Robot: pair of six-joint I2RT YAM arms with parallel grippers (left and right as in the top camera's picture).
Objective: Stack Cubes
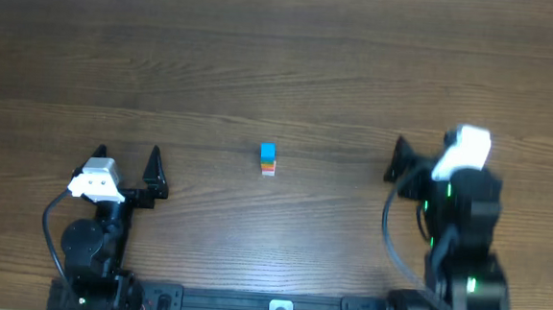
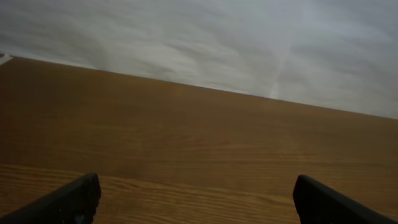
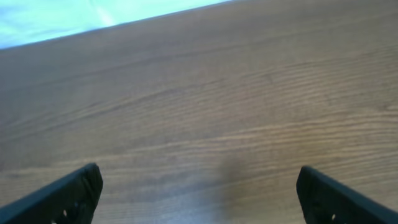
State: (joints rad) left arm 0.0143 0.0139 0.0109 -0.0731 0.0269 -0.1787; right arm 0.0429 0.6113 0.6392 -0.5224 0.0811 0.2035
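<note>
Soft, even light fills the surface (image 1: 282, 59). A faint shadow lies just ahead of the right tool (image 3: 199, 180).

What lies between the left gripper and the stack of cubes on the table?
Nothing. In the top view, the stretch of table between the left gripper and the stack of cubes is bare wood.

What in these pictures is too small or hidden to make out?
Cube stack, top view: too small to count the cubes under the blue one.
Right tool, top view: its own arm covers part of it.
Left tool, left wrist view: fingers cut off by the edge.
</note>
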